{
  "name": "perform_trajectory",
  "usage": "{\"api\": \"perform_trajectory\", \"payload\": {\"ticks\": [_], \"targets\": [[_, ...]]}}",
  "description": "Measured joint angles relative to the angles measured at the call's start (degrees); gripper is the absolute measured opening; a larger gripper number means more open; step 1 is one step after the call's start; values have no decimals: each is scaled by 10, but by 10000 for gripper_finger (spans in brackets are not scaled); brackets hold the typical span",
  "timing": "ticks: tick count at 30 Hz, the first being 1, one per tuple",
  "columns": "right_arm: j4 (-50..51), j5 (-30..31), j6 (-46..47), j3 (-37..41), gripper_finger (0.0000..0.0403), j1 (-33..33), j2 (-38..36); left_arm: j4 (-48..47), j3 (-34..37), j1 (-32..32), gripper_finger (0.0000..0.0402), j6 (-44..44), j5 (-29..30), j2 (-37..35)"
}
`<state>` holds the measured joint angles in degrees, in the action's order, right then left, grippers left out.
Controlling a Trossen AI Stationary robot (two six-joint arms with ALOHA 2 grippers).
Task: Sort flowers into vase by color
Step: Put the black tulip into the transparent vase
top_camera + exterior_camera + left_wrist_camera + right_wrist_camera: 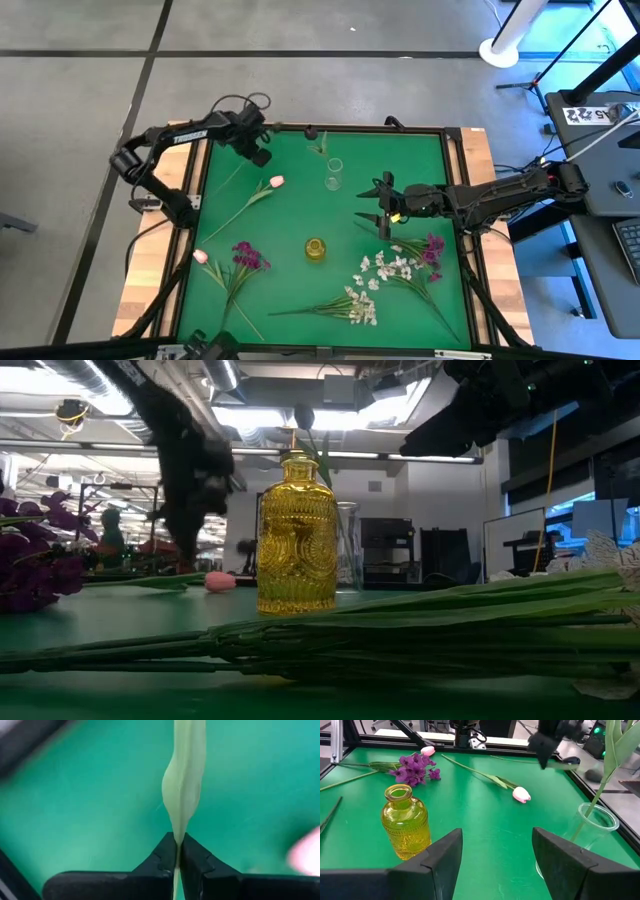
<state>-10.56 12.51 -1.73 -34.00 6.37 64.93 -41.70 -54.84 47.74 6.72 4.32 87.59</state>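
Near the mat's far edge, left end effector [177, 851] pinches a flower stem [184, 775]; right [497, 857] gapes empty.

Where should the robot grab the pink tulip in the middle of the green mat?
Probably midway along its thin green stem, coming straight down from above. The tulip lies flat on the mat, so open fingers can straddle the stem, and the soft bud stays unsquashed.

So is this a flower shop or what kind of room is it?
More likely a robot lab or workshop. Two robot arms work at a green table on a bare concrete floor, with ceiling pipes and computer gear behind.
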Motion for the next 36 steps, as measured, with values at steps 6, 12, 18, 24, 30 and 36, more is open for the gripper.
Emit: {"api": "perform_trajectory", "payload": {"ticks": [6, 12, 18, 24, 30, 36], "targets": [[0, 0, 0, 0, 238, 0, 0, 16, -65, -31, 2, 7, -27, -92], [0, 0, 2, 0, 238, 0, 0, 99, -91, -62, 2, 26, -35, -218], [0, 0, 2, 0, 238, 0, 0, 184, -91, -96, 1, 79, -105, -322], [0, 5, 2, 0, 238, 0, 0, 270, -91, -191, 3, 101, -124, -349], [-1, 6, 2, 0, 238, 0, 0, 339, -89, -296, 4, 47, -70, -304], [0, 5, 3, 0, 238, 0, 0, 559, -25, -381, 5, -27, -51, -250]]}}
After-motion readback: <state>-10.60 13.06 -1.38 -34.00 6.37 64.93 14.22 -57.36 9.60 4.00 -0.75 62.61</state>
